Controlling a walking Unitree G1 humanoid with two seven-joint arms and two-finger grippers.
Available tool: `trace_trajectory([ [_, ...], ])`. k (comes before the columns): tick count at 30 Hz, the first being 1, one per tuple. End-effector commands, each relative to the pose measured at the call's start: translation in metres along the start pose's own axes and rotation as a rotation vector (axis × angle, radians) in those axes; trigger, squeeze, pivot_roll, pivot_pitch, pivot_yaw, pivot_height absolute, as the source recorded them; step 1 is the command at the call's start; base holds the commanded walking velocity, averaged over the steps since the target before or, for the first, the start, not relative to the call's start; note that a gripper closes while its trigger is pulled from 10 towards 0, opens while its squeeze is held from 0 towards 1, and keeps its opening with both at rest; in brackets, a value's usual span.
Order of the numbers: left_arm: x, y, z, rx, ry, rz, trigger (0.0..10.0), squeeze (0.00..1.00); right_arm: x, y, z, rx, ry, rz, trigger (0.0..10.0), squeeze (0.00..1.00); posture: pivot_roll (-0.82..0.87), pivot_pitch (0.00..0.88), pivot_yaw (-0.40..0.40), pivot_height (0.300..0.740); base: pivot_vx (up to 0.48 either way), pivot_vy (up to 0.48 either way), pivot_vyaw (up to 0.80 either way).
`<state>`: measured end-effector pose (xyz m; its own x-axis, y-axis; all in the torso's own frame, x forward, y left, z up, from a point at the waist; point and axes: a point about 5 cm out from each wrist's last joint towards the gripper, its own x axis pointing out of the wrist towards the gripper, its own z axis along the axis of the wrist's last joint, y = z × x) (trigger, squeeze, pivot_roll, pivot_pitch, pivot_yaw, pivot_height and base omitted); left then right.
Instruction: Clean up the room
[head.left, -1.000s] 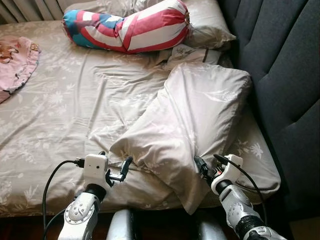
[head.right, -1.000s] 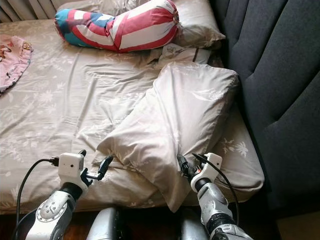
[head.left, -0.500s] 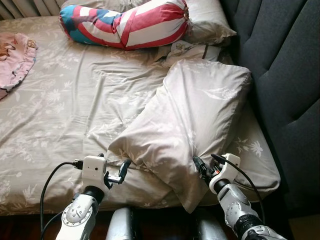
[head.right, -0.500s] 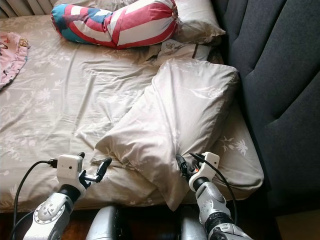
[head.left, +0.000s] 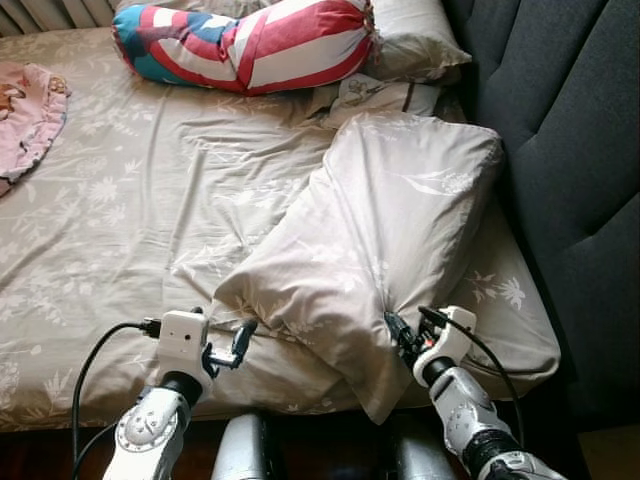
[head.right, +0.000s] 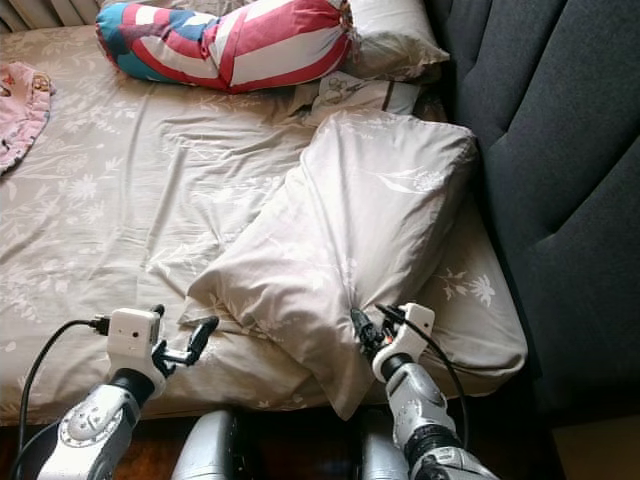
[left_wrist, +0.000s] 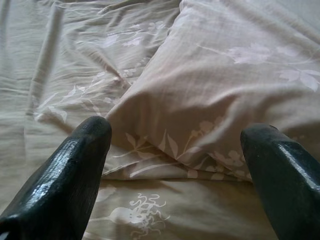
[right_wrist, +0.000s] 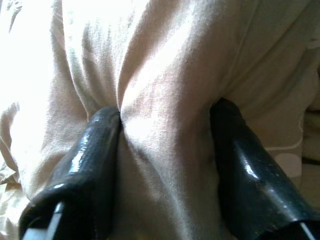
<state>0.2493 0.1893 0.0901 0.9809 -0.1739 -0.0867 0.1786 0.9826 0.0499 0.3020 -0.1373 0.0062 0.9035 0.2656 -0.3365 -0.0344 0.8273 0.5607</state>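
Lying askew across the bed (head.left: 120, 230) at centre-right of the frame: a beige pillow (head.left: 380, 230), near edge overhanging. Right gripper (right_wrist: 165, 150), fingers (right_wrist: 95, 150) apart and pressing into it, probably for lifting. Left gripper (left_wrist: 175, 165), fingers spread, waiting just beside the corner.

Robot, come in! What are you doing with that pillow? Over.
Right gripper open on pillow. Left gripper open near its corner. Nothing blocking.

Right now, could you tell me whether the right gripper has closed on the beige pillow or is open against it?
Open against it: the right gripper presses its parted fingers into the beige pillow, creasing the fabric.
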Motion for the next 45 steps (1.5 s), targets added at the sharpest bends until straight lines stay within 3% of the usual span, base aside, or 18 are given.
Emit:
trace_trajectory([
  [1,-0.003,0.005,-0.001,-0.001,0.014,0.018,10.0,0.00,-0.007,0.006,-0.039,0.038,0.144,0.017,0.0,0.00,0.05,0.237,0.067,0.632,0.000,0.000,0.00],
  [17,0.002,0.003,-0.001,-0.010,0.010,0.025,10.0,0.00,-0.007,0.004,-0.039,-0.003,0.152,-0.018,0.0,0.00,0.04,0.216,0.056,0.632,0.000,0.000,0.00],
  [41,0.022,-0.003,0.003,-0.029,-0.027,0.036,10.0,0.00,-0.012,-0.021,-0.017,-0.046,0.051,-0.164,0.0,0.00,-0.01,0.136,0.025,0.632,0.000,0.000,0.00],
  [45,0.028,-0.005,0.003,-0.035,-0.037,0.038,10.0,0.00,-0.016,-0.036,0.001,-0.075,-0.033,-0.283,0.0,0.00,-0.03,0.109,0.015,0.632,0.000,0.000,0.00],
])
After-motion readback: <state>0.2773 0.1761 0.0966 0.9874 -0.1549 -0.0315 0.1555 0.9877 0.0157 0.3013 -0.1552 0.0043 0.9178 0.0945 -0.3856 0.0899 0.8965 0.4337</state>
